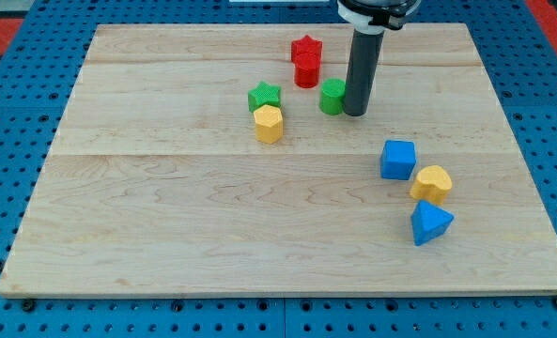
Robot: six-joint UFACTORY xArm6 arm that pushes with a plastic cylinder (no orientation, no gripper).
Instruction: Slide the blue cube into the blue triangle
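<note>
tip: our tip (355,113) touches green cylinder block (332,96), far; no pincer fitted, state untellable.
step: circle behind blue cube block (398,159), push near-right into blue triangle block (430,223), skirting yellow heart block (432,182).

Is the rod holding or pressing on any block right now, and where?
Nothing is held. My tip stands right beside the green block, on its right in the view, apparently touching. It is well away from the blue cube.
</note>
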